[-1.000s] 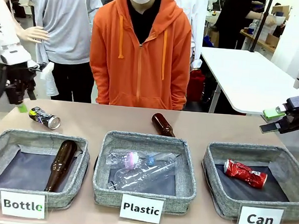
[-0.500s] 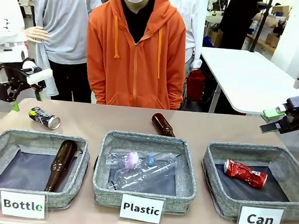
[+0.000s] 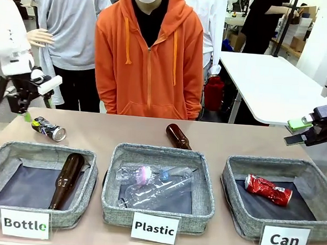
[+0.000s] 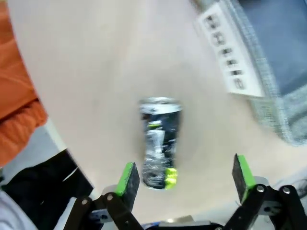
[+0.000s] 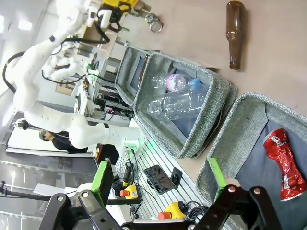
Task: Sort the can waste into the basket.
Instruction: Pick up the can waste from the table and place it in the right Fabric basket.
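Observation:
A crushed dark can point(image 3: 49, 129) with yellow-green marks lies on the table behind the "Bottle" basket. My left gripper point(image 3: 26, 113) hovers just above its left end; in the left wrist view the dark can point(image 4: 159, 143) lies between and beyond the open green pads point(image 4: 127, 178), untouched. The crushed red can point(image 3: 267, 190) rests inside the grey "Can" basket point(image 3: 237, 207) at the right. My right gripper point(image 3: 297, 132) hangs open above that basket's far right corner, holding nothing; its wrist view shows the red can point(image 5: 286, 165) in the "Can" basket point(image 5: 225, 143).
A "Bottle" basket point(image 3: 0, 162) holds a brown bottle point(image 3: 67, 179). The middle "Plastic" basket point(image 3: 203, 205) holds clear plastic bottles point(image 3: 154, 186). Another brown bottle point(image 3: 177, 136) lies on the table behind it. A person in an orange hoodie point(image 3: 150, 60) stands at the far side.
My left arm has swung about over the dark can, rising and then coming back down beside its left end. The right arm and the cans have not moved.

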Available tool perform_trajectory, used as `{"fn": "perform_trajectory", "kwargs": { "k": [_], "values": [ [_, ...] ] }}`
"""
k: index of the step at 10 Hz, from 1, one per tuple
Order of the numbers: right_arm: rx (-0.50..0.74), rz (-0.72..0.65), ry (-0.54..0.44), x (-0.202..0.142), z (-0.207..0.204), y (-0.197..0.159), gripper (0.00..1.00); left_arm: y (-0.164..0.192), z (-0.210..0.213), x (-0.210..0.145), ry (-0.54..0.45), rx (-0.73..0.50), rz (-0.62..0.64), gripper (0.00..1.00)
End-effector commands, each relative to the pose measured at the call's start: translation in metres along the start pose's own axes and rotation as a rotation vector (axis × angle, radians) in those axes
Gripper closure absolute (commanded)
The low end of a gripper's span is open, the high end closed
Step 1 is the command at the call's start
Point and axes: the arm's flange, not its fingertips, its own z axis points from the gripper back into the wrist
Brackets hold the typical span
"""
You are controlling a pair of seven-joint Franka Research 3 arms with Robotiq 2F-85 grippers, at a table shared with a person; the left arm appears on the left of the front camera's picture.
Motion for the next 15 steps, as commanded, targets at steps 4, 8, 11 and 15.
{"fn": "perform_trajectory", "kwargs": {
  "k": [4, 8, 11, 15],
  "values": [
    [0.005, 0.019, 0.003, 0.002, 0.002, 0.000, 0.01, 0.023, -0.055, -0.012, 0.109, -0.023, -0.030, 0.00],
    [0.005, 0.019, 0.003, 0.002, 0.002, 0.000, 0.01, 0.040, -0.086, -0.016, 0.085, -0.083, -0.028, 0.00],
    [0.005, 0.019, 0.003, 0.002, 0.002, 0.000, 0.01, 0.043, -0.094, -0.020, 0.105, -0.093, -0.012, 0.00],
    [0.005, 0.019, 0.003, 0.002, 0.002, 0.000, 0.01, 0.048, -0.096, -0.019, 0.127, -0.124, -0.017, 0.95]
  ]
}}
